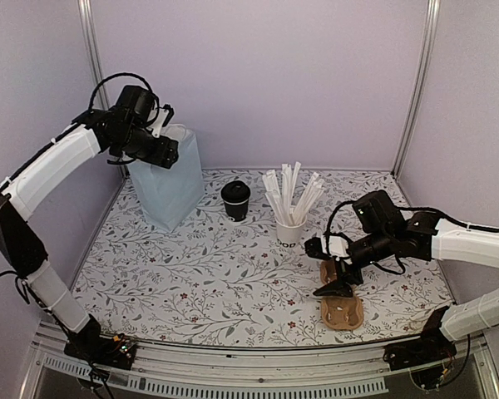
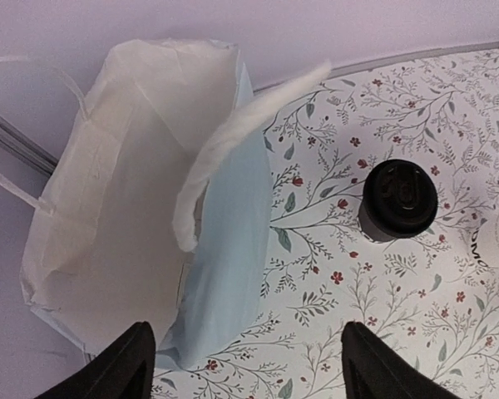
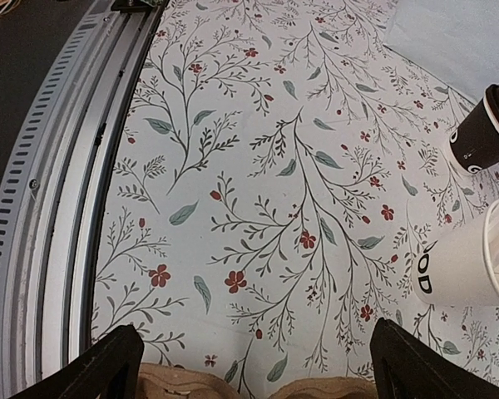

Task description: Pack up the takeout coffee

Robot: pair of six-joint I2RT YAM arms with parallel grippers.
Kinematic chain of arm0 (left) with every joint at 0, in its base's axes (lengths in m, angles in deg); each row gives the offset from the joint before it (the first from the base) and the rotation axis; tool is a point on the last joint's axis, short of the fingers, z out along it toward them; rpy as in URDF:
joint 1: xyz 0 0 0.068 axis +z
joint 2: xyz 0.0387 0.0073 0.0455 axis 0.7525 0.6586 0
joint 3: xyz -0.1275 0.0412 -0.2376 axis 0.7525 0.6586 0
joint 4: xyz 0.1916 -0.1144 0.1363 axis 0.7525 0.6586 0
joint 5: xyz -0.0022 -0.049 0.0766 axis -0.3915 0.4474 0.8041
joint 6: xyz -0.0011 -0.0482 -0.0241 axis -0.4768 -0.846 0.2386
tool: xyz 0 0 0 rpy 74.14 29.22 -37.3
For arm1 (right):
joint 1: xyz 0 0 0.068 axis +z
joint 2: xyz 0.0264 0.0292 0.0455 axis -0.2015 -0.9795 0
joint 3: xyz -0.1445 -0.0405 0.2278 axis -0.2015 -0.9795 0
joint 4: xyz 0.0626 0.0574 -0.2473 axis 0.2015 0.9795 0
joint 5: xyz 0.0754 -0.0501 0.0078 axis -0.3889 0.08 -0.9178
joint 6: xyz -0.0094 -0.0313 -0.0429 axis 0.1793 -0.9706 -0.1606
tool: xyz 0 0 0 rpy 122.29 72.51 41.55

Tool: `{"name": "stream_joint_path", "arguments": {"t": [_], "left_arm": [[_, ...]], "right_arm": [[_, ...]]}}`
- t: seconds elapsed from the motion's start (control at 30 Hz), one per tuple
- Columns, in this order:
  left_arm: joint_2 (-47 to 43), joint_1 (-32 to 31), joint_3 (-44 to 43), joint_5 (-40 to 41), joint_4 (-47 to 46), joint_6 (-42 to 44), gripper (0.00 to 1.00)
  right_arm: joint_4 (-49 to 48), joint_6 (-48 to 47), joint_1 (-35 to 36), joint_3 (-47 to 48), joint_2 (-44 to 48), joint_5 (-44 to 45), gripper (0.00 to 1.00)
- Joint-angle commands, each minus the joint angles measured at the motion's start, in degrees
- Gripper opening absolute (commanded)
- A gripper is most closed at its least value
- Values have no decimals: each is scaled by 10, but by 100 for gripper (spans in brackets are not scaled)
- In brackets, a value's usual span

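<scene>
Takeout coffee (image 1: 235, 200): upright on desk (image 1: 191, 274), about 12 o'clock of desk centre. Untouched, not packed yet, well apart from both arms. At its 4 o'clock, near but not touching: white stick cup (image 1: 290, 229), not the target.

Paper bag (image 1: 168, 179): standing at 10 o'clock of desk, mouth up and gaping in the left wrist view. Probably stood open for loading from above. One paper handle arching over the mouth, a likely snag for anything lowered in.

Left fingers (image 2: 121, 370): apart, nothing between them. Hovering high at 10 o'clock, over the bag's near edge. Probably there to work the rim or handles. Contact with the bag: can't tell.

Right fingers (image 3: 108, 370): spread wide, empty, at 5 o'clock of desk. Directly over cardboard carrier (image 1: 342, 313), flat on the desk. Touching it or clear above: can't tell. Probably staged to lift the carrier, or to steady it for seating the coffee first.

Judged stage: early, nothing gripped. Next need: a grip on the coffee, nearer the bag than the carrier.

Risks: light paper cup, easy to tip with a high squeeze or a nudge. Stick cup close enough at 4 o'clock to get clipped on an approach from that side.
</scene>
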Motion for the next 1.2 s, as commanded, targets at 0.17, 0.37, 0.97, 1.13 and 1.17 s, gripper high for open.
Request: {"name": "stream_joint_path", "arguments": {"t": [0.17, 0.37, 0.97, 1.13, 1.17], "left_arm": [[48, 30, -35, -19, -26, 50, 58], [94, 50, -64, -31, -36, 71, 36], [-115, 9, 113, -106, -23, 70, 0], [-205, -20, 187, -136, -5, 46, 0], [-217, -21, 195, -131, -3, 42, 0]], "right_arm": [[-10, -2, -7, -10, -5, 9, 99], [-10, -2, -7, -11, -10, 12, 99], [-12, -4, -8, -11, -12, 15, 99], [-13, -4, -8, -9, -18, 20, 99], [-14, -4, -8, -8, -18, 20, 99]]}}
